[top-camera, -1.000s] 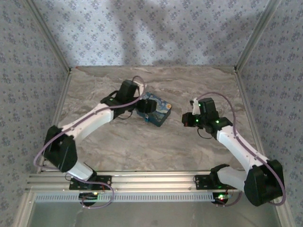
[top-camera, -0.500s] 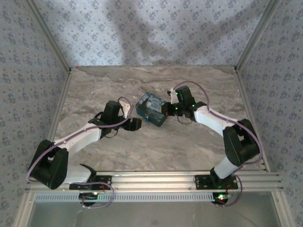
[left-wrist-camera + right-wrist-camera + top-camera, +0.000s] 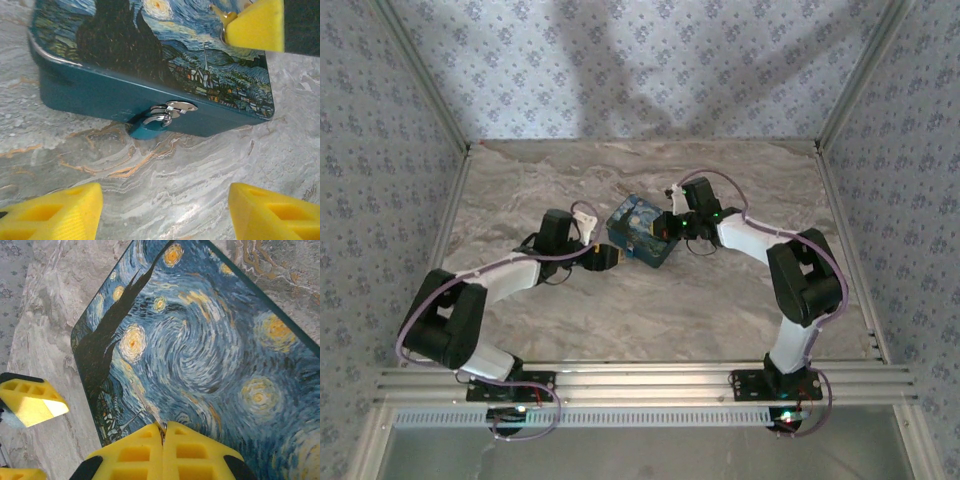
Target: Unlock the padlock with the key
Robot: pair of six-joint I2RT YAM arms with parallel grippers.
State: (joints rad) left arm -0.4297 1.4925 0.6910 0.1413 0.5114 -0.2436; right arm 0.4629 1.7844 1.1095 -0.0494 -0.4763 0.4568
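The left arm stretched low from its base, elbow out to the left and forearm reaching toward the centre. The left gripper [image 3: 606,258] held its yellow fingers [image 3: 52,214] spread wide apart. The right arm folded back over a raised elbow, forearm pointing left. The right gripper [image 3: 667,228] had its pads [image 3: 140,455] pressed flat together. The two grippers faced each other, near but apart.

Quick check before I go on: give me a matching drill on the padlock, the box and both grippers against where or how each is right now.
Things:
1. padlock
2. left gripper
3. right gripper
4. box

States:
A. open, facing the box's side wall
B. sits on the marble table
C. hangs from the hasp on the box's side
D. shut on what looks like the key, over the painted lid

Pairs: 1-C, 2-A, 3-D, 4-B
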